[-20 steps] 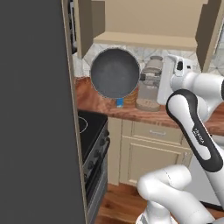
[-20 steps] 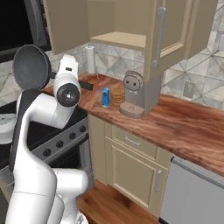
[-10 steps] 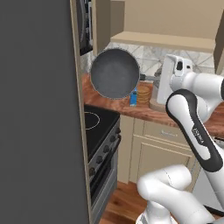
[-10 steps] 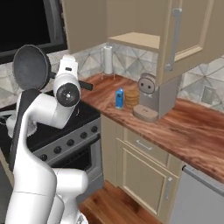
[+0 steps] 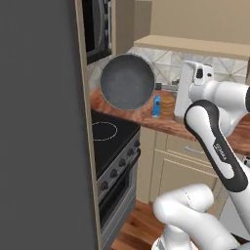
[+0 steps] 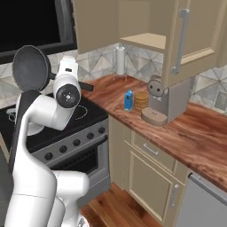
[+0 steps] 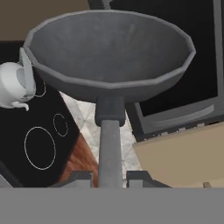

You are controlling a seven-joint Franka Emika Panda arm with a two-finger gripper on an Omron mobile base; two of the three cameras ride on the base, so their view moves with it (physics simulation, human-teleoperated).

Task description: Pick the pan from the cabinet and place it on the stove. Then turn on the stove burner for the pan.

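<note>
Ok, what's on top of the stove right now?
A white kettle stands on the stove, beside its bare white rings. The pan, held by its handle, hangs in the air and covers part of the stove behind it.

A blue bottle (image 6: 128, 99) stands beside stacked cookies (image 6: 141, 101) and a coffee machine (image 6: 167, 101).

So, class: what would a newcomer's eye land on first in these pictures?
The dark grey pan, held in the air by its handle, tipped on edge above the counter near the black stove. Next, the white kettle on the cooktop, and the open wall cabinet above the counter.
</note>
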